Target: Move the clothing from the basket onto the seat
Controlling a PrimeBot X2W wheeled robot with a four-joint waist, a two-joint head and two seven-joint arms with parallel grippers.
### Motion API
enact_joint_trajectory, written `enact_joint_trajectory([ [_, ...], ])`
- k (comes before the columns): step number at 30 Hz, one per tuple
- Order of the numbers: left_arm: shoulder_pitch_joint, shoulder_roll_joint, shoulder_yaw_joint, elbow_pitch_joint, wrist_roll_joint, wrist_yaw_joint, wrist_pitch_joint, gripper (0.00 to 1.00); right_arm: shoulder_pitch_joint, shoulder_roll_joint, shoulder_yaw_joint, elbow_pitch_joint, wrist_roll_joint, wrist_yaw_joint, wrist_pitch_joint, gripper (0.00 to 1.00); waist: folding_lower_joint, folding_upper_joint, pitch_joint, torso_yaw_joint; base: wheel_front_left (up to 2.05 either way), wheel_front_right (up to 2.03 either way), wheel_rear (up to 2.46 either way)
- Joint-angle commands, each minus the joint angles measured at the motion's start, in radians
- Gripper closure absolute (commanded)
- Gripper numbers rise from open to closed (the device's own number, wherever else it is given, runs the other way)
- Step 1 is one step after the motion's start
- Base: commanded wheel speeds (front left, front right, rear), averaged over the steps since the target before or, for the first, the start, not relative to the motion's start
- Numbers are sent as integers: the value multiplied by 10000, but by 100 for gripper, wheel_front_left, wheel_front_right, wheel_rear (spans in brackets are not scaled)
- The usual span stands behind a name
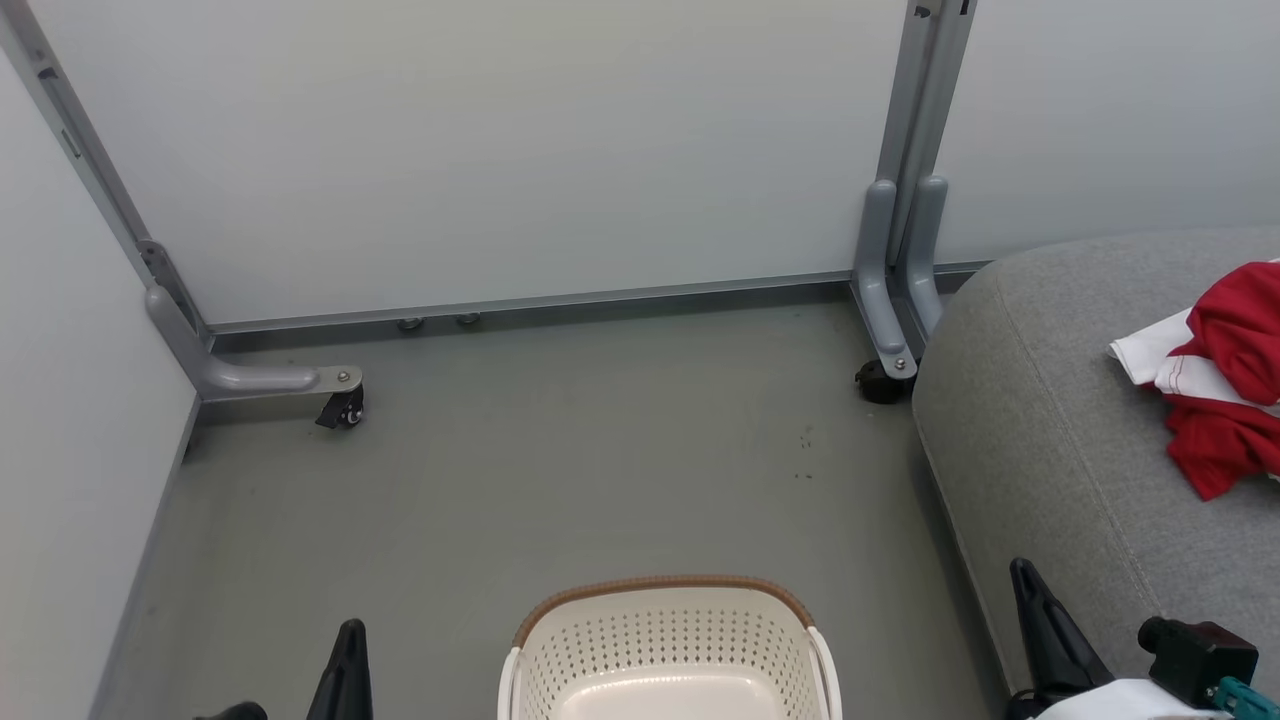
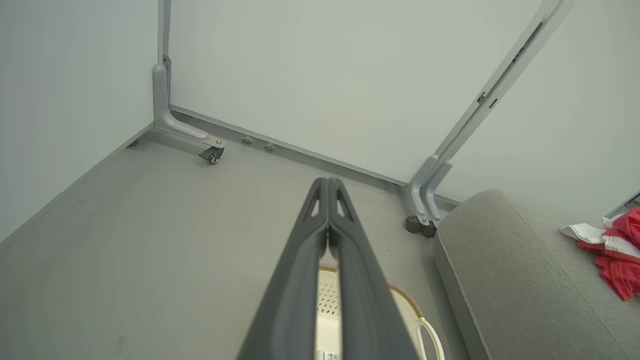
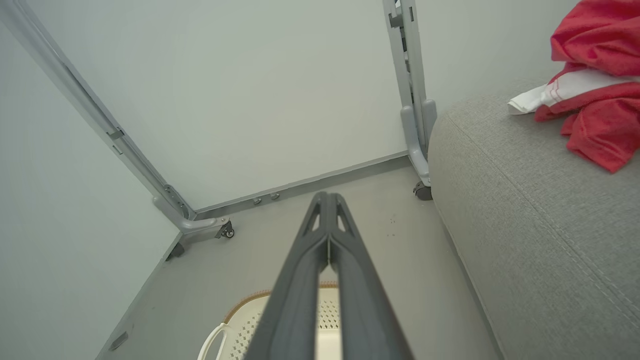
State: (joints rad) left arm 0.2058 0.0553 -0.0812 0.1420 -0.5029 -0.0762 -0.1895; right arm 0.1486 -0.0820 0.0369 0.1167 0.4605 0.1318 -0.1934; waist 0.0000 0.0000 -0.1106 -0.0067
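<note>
The red clothing with white trim lies crumpled on the grey seat at the right; the same clothing shows on the seat in the right wrist view. The cream basket stands on the floor at the bottom centre, and its visible inside holds nothing. My left gripper is shut, its tips touching, above and left of the basket. My right gripper is shut too, hanging over the edge of the seat. Neither holds anything.
White partition panels on grey frames wall in the back and left. A caster foot sticks out at the back left, and another caster sits beside the seat's far corner. Grey floor lies beyond the basket.
</note>
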Motion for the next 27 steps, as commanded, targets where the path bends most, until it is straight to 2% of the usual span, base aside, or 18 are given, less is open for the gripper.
enact_joint_trajectory([
  [1, -387, 90, 87, -73, -425, -67, 79, 100, -323, -84, -73, -76, 448, -3, 80, 100, 0, 0, 16, 1, 0, 0, 0],
  [27, -1367, 184, 560, 287, -4228, -239, 951, 100, -1118, -61, -425, 372, 4362, -7, 986, 100, 0, 0, 288, 17, 0, 0, 0],
])
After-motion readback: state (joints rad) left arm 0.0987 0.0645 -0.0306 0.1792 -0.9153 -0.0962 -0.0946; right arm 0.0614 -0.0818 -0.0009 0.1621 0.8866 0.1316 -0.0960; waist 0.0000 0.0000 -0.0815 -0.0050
